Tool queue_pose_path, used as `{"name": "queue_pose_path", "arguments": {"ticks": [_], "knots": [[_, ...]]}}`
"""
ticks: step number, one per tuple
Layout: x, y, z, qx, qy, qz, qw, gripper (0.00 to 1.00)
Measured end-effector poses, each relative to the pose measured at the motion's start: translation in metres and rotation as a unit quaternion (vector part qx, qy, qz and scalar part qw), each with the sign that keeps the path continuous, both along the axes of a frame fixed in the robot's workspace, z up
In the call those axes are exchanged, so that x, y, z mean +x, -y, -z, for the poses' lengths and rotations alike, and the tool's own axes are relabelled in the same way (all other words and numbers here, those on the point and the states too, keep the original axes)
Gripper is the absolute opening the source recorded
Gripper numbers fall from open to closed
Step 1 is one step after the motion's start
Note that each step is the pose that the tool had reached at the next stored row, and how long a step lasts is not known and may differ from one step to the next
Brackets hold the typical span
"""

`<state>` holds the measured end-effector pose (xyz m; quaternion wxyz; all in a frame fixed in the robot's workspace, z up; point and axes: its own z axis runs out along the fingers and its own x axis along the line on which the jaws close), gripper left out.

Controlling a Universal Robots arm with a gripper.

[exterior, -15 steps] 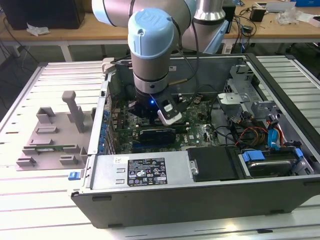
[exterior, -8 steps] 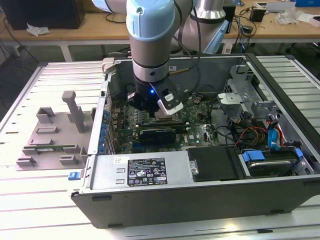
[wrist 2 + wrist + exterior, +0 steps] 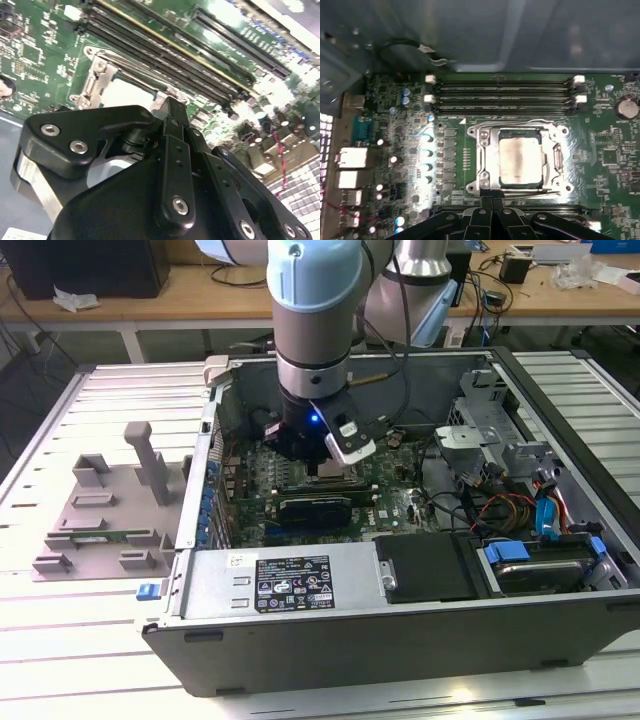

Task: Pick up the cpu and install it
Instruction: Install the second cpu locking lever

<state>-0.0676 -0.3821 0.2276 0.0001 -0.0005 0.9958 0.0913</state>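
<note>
Inside green motherboard (image 3: 600, 150), cpu (image 3: 520, 161) sits in socket frame (image 3: 485, 165); no print legible.

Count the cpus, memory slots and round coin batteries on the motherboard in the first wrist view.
cpu: 1
memory slots: more than 4
coin battery: 1
Total: more than 6

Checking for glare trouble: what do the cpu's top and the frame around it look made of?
The cpu top looks like pale brushed metal with a dull, smudged sheen. The frame around it seems bright bare metal, throwing hard highlights. Both guesses rest on look alone.
</note>
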Motion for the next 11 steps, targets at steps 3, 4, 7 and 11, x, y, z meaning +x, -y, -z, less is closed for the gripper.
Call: {"name": "queue_pose_path", "arguments": {"ticks": [3,4,7,11], "knots": [[0.002,-0.0077,0.0002,-0.0002,0.0,0.002,1.0,0.11],[0.003,-0.0107,0.0003,-0.0003,0.0,0.002,1.0,0.11],[0.017,-0.0236,0.0004,-0.0028,0.0,0.006,1.0,0.11],[0.031,-0.0264,0.0005,-0.0049,0.0,0.007,1.0,0.11]]}}
